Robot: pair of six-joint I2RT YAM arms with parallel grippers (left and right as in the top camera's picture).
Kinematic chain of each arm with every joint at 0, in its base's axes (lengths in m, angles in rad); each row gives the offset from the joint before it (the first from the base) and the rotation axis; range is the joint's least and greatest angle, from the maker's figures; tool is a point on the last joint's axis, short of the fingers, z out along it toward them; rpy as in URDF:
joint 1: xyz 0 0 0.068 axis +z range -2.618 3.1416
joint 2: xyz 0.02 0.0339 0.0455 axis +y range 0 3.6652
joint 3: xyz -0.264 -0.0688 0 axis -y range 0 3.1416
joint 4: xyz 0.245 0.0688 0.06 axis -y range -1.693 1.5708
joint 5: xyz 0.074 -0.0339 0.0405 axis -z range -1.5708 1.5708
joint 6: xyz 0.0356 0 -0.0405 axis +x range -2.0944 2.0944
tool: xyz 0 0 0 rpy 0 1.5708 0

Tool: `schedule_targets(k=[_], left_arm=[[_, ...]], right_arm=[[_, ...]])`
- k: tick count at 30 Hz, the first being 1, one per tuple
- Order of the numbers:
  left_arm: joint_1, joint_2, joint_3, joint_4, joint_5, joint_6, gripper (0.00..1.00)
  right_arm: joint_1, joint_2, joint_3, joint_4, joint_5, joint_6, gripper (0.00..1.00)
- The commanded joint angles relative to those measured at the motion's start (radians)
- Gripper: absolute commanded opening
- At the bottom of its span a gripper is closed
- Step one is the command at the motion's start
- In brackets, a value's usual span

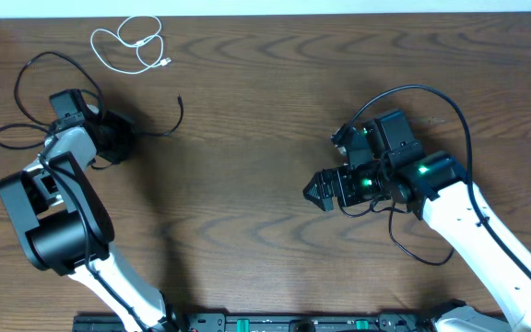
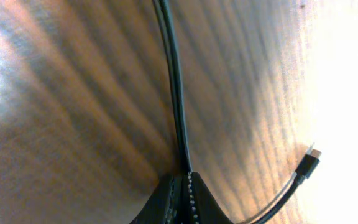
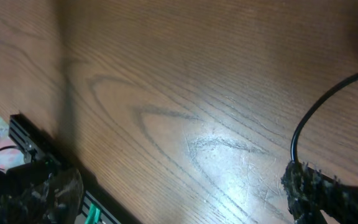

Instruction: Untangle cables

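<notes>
Left end effector (image 2: 188,179) clenched on black cable (image 2: 175,93) near tabletop's (image 1: 247,111) left edge. Right end effector (image 1: 319,192) released, empty, over open centre. White cable (image 1: 142,44) near far edge.

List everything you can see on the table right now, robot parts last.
white cable: one, white, loosely coiled, far left of the table.
black cable: count unclear, two black strands side by side at left; one plug end lies free beside them.
black cord: one, black, arcing over the right wrist; arm wiring or task cable, cannot tell.
table: one, brown wood.
rail: one, black, near edge.
left fingers: two, black, shut on black cable.
right fingers: two, black, open, nothing between them.
</notes>
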Motion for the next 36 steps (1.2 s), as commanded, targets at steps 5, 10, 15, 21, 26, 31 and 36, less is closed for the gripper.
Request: schedule_targets(k=[5,10,15,21,26,31,36], left_arm=[[-0.003,0.074,-0.043,0.027,-0.046,-0.024,0.08],[-0.001,-0.092,-0.041,-0.029,-0.184,0.016,0.08],[0.003,-0.225,-0.041,-0.133,-0.286,0.128,0.09],[0.002,-0.366,-0.041,-0.266,-0.014,0.127,0.68],[-0.055,-0.388,-0.042,-0.349,0.354,0.172,0.86],[-0.240,-0.386,-0.045,-0.507,0.285,0.244,0.87],[-0.488,-0.386,-0.054,-0.540,0.120,0.243,0.87]], right_arm=[[0.005,-0.010,0.005,-0.008,0.009,-0.013,0.99],[0.005,-0.010,0.005,-0.017,0.010,-0.013,0.99],[0.005,-0.010,0.005,-0.009,0.024,-0.013,0.99],[0.002,-0.010,0.005,-0.015,0.130,0.104,0.99],[-0.066,-0.010,0.005,-0.060,0.290,0.246,0.99],[-0.199,-0.010,0.005,-0.108,0.300,0.246,0.99],[-0.285,-0.010,0.005,-0.162,0.308,0.246,0.99]])
